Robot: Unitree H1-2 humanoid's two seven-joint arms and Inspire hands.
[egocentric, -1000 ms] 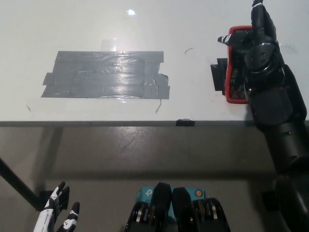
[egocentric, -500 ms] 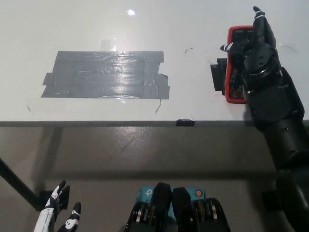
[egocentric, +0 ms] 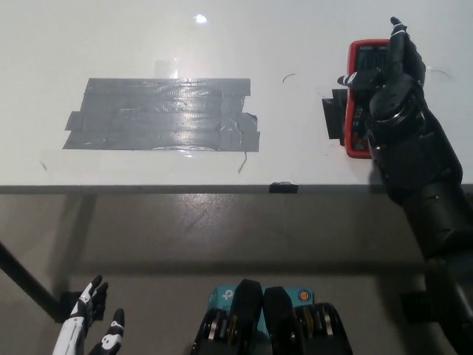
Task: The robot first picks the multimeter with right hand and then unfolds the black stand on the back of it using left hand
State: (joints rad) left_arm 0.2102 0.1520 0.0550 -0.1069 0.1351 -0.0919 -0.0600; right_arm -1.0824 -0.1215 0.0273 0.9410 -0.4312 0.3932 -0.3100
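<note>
White table (egocentric: 295,29): right hand (egocentric: 392,81) edged further over multimeter (egocentric: 360,96), grip unclear; left hand (egocentric: 92,329) open, low.

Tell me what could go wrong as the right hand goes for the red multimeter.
The right hand is over the multimeter, hiding much of it, with fingers apart, so a grasp could land off-centre and slip. The meter lies near the table front edge, so a nudge might push it off. The left hand hangs low, far from the stand.
</note>
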